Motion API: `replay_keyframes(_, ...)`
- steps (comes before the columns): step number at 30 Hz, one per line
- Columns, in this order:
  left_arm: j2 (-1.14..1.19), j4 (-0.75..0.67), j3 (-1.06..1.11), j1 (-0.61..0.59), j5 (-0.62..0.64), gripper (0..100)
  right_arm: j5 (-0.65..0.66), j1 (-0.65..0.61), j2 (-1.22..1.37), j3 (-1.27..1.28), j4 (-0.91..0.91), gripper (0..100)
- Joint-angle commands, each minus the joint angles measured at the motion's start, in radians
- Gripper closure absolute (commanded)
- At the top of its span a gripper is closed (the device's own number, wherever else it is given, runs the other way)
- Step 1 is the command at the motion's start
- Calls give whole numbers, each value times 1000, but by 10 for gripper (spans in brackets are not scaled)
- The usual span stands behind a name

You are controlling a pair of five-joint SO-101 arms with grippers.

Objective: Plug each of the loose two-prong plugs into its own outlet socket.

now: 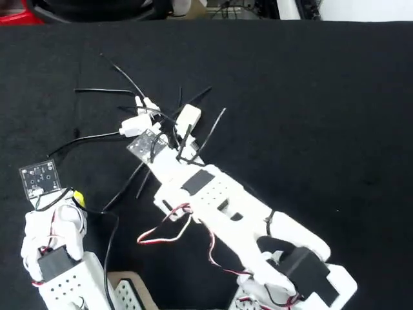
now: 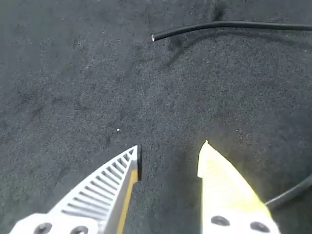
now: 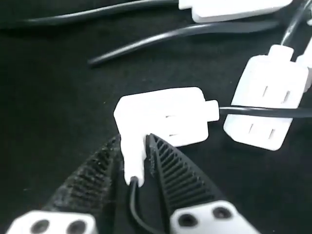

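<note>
Black cloth table (image 1: 310, 84), with a bit of room clutter along the far edge. Near left, the left gripper (image 2: 170, 145) hangs part open over bare cloth, a loose cord end (image 2: 153, 37) beyond it. In the middle, the right gripper (image 3: 134, 139) is clamped on a white plug (image 3: 132, 165) touching a white outlet socket (image 3: 165, 117). Up close, a second socket (image 3: 265, 109) just right of it shows its slots.

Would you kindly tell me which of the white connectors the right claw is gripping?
The narrow plug pinched in the right claw, its cord trailing back through the claw; the slotted socket beside it lies free.
</note>
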Motion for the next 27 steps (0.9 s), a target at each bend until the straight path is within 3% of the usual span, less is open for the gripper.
replay_keyframes(1, -5, -8, -10, -8, -11, 798, 18, 29, 36, 16, 12, 985)
replay_keyframes(7, -5, -8, -10, -8, -11, 798, 28, -40, 222, -44, -23, 985)
replay_keyframes(12, -5, -8, -8, -8, -11, 798, 28, 12, 214, -137, 129, 985)
replay_keyframes(19, -5, -20, 7, -8, -35, 797, 49, 229, 65, -177, 362, 985)
replay_keyframes(27, -5, -63, 56, -1, -101, 798, 279, 583, 24, -177, 439, 982)
